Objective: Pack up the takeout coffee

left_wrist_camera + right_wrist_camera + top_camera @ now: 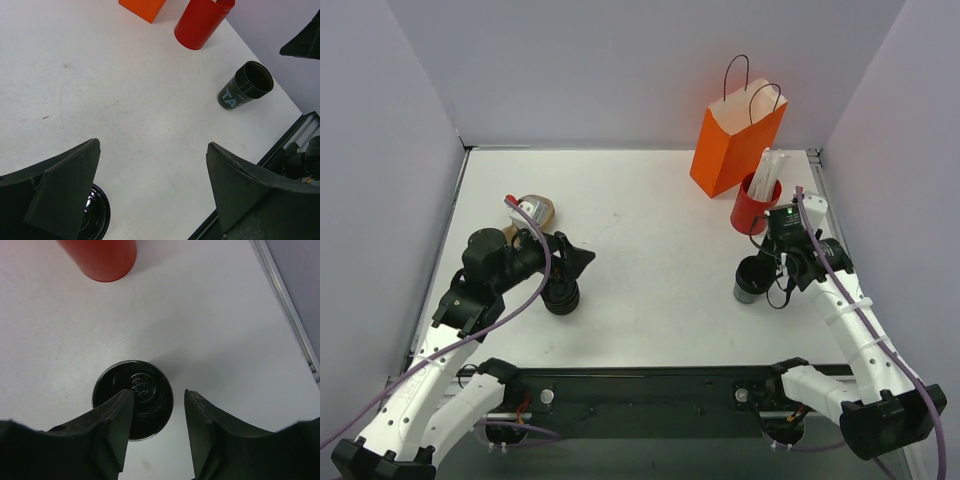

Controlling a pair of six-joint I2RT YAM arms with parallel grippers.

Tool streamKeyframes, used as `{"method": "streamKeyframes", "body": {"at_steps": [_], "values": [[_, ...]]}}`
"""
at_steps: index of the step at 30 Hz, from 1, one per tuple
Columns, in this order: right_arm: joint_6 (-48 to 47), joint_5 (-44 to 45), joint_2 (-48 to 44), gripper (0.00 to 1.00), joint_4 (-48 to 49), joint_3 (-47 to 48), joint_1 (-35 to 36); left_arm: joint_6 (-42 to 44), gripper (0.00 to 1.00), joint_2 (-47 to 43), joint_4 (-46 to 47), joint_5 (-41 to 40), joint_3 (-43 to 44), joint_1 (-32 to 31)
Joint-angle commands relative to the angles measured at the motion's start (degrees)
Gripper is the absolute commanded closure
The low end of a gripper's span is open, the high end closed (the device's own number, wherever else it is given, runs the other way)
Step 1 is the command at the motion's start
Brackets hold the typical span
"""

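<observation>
The takeout coffee cup (751, 281) is small and dark, with a round black rim, and stands upright at the right of the table. In the right wrist view I look straight down into it (150, 400). My right gripper (772, 286) is open just above it. In that view the gripper (157, 392) has one finger over the cup's mouth and the other outside its rim. The orange paper bag (736, 142) stands open at the back right. My left gripper (576, 258) is open and empty at the left, wide apart in its wrist view (152, 145), which also shows the cup (244, 86).
A red cup of white straws (757, 203) stands between the bag and the coffee cup and also shows in the right wrist view (102, 257). A low ribbed black round stack (561, 296) sits under my left gripper. A brown object (534, 211) lies behind it. The table's metal edge rail (287, 302) runs along the right.
</observation>
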Motion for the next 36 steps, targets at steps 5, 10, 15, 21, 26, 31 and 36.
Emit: {"method": "streamKeyframes", "body": {"at_steps": [5,10,15,21,26,31,36], "values": [[-1.48,-5.04,0.39,0.64,-2.48,-3.67,-8.59,0.37,0.02,-0.55,3.33,0.53,0.01,-0.19],[-2.36,-8.55,0.57,0.70,0.33,-5.25,-9.65,0.37,0.03,-0.55,3.42,0.45,-0.08,-0.46],[-2.80,-10.76,1.36,0.72,2.27,-7.10,-10.44,0.46,0.03,-0.55,3.51,0.27,-0.17,-0.72],[-2.97,-10.93,2.33,0.73,2.97,-8.07,-10.88,0.46,0.03,-0.38,3.51,0.53,-0.17,-0.90],[-3.67,-11.29,2.94,0.76,3.50,-8.59,-11.14,0.46,0.03,-0.29,3.51,0.53,-0.25,-0.90],[-4.12,-11.37,3.03,0.79,3.67,-8.68,-11.58,0.46,0.03,-0.29,3.68,0.71,-0.25,-0.98],[-4.29,-11.64,3.21,0.79,3.85,-8.94,-11.93,0.46,0.03,-0.38,3.77,0.62,-0.34,-0.98]]}}
